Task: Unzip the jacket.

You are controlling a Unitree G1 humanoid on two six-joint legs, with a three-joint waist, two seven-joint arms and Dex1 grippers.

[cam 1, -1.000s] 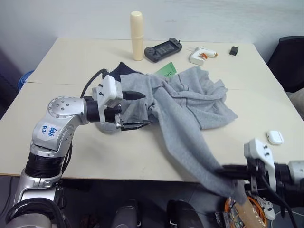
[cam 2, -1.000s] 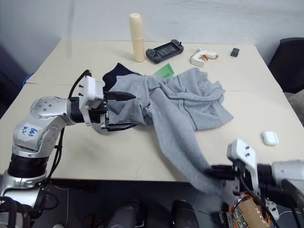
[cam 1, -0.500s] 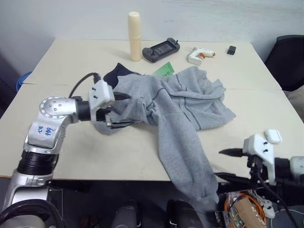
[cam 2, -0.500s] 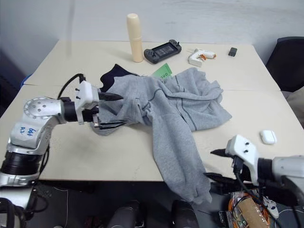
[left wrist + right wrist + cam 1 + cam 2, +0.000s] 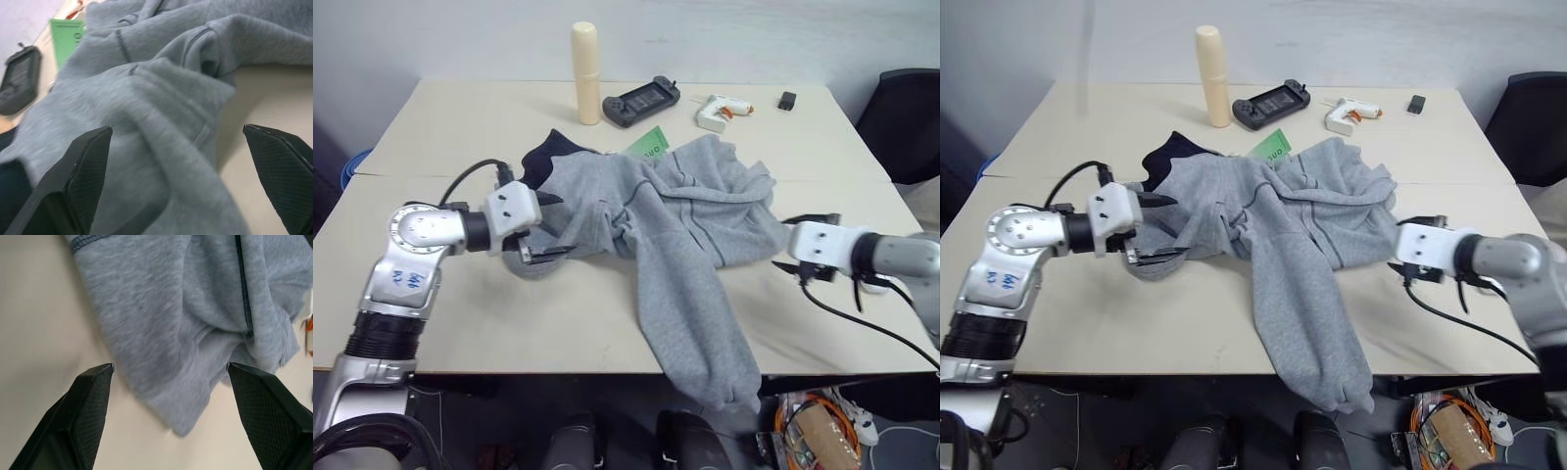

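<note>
One jacket [image 5: 675, 235] lies crumpled mid-table [image 5: 558, 323], one sleeve hanging over the near edge. Left gripper [image 5: 544, 227] spread wide at its left edge, right gripper [image 5: 803, 247] spread wide beside its right hem; neither holds anything. Beyond: one green card [image 5: 649, 146], one cream bottle [image 5: 585, 60], one game controller [image 5: 640, 101], one glue gun [image 5: 720, 113].

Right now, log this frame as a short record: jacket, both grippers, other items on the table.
jacket: crumpled on the table, one part hanging over the near edge
left gripper: open, at the jacket's left side, fabric between the fingers
right gripper: open, facing the jacket's right edge, holding nothing
other items: cream bottle, game controller, glue gun, green card, small dark item
</note>
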